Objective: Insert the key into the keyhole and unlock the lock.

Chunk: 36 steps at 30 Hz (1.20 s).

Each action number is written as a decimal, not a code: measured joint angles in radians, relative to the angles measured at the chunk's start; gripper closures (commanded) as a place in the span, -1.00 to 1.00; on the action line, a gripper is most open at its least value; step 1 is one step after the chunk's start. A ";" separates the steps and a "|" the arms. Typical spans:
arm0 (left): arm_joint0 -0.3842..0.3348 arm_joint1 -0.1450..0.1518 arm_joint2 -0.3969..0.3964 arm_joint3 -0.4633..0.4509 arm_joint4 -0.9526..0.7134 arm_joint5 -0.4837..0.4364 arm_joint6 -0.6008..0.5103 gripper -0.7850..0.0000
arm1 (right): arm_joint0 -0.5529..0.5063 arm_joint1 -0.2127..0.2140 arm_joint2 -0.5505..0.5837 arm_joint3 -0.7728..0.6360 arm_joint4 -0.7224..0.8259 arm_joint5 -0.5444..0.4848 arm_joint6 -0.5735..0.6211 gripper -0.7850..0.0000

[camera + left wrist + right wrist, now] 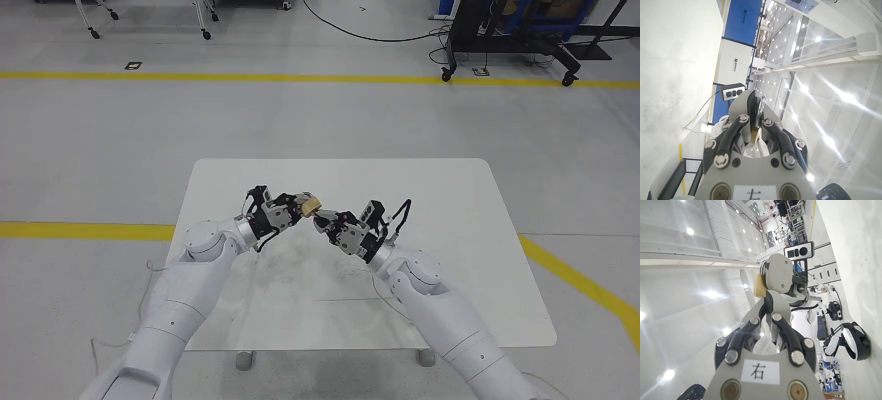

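Note:
Both arms meet above the middle of the white table (450, 200). My left gripper (303, 207) is shut on a small brass padlock (311, 205). In the left wrist view the gripper (758, 96) clamps the silver shackle, and the brass body (754, 136) lies toward the palm. In the right wrist view the padlock (759, 286) hangs beside the left gripper's grey finger (779, 273). My right gripper (767, 294) is shut, and its tips touch the lock's lower end. The key is hidden between its pads. The top view shows the right gripper (323, 222) just below and right of the lock.
The tabletop carries no other objects, and bare surface lies on every side of the arms. Its front edge (370, 348) is near the robot. Yellow floor lines (300, 77) and wheeled stands (520, 50) lie far beyond the table.

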 measured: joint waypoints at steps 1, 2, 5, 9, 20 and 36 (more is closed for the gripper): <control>-0.001 0.001 0.001 -0.006 0.022 -0.022 0.013 1.00 | -0.001 -0.002 0.001 0.001 0.016 -0.002 0.000 1.00; -0.001 0.003 0.001 -0.015 0.053 -0.052 0.037 1.00 | -0.002 -0.004 0.003 0.002 0.034 -0.002 0.005 1.00; 0.026 0.007 0.005 -0.074 0.171 -0.170 0.129 1.00 | -0.006 -0.011 0.013 0.010 0.136 0.013 0.054 1.00; 0.063 0.014 -0.006 -0.139 0.258 -0.278 0.183 1.00 | 0.002 -0.017 0.025 0.039 0.273 0.079 0.152 1.00; 0.161 0.027 -0.034 -0.273 0.482 -0.462 0.371 1.00 | 0.036 -0.029 0.024 0.111 0.406 0.216 0.295 1.00; 0.195 0.027 -0.057 -0.306 0.472 -0.496 0.423 1.00 | 0.030 -0.027 0.051 0.103 0.341 0.161 0.344 -1.00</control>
